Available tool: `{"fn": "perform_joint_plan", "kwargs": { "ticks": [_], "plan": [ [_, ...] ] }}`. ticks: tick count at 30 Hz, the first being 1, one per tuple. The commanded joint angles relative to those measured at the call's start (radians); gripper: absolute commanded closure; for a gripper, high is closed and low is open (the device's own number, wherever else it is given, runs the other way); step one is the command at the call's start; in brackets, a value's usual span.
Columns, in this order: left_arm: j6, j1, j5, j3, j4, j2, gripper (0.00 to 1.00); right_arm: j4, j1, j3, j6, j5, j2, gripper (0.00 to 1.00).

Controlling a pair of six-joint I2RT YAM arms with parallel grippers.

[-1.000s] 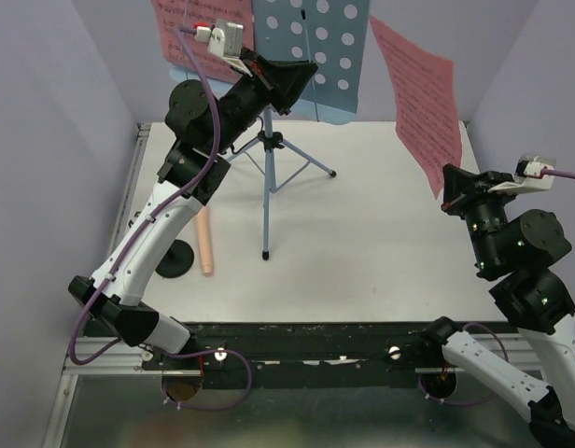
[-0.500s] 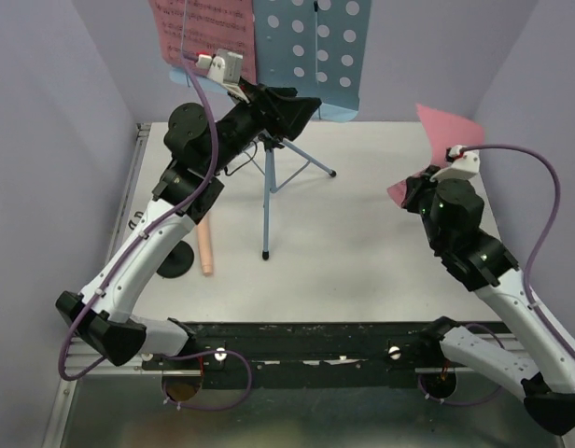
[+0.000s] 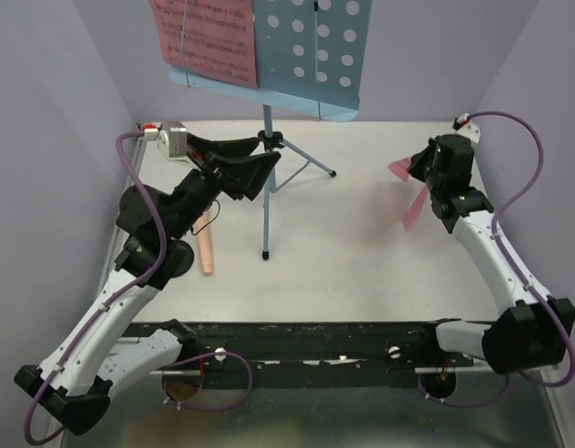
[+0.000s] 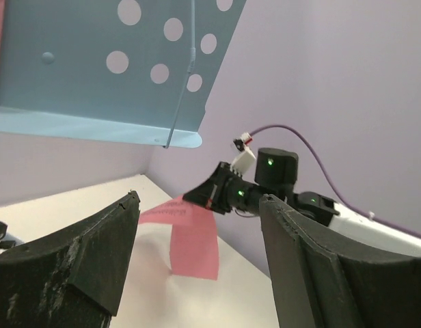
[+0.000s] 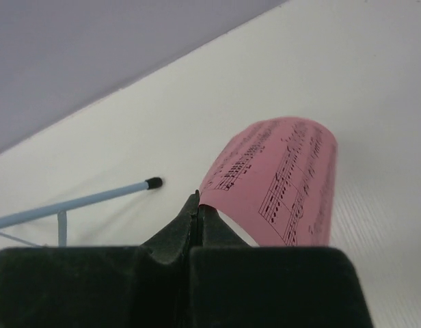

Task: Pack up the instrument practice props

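Top view: the music stand (image 3: 315, 47) is upright at the far middle of the table (image 3: 362, 261), a pink page (image 3: 208, 37) resting on it; the microphone (image 3: 205, 247) lies near the left arm. The left gripper (image 3: 261, 150) hangs beside the pole (image 3: 266, 187), fingers spread wide, empty. The right gripper (image 3: 421, 171) pinches a second page (image 3: 412, 205) low over the right side. Left wrist view: nothing between the spread fingers. Right wrist view: jaws closed on the second page's edge; it curls over, judged light, limp, easily creased, best pinched at an edge; the music stand looks top-heavy, best taken by its pole
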Motion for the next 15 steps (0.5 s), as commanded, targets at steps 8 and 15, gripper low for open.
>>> {"fn": "perform_joint_plan", "kwargs": {
  "ticks": [8, 15],
  "plan": [
    [0.021, -0.001, -0.093, -0.188, -0.075, -0.247, 0.2, 0.141, -0.122, 0.532, -0.005, -0.184, 0.419, 0.99],
    [0.023, -0.001, -0.135, -0.28, -0.129, -0.343, 0.19, 0.18, -0.122, 0.564, -0.049, -0.314, 0.49, 0.99]
  ]
}}
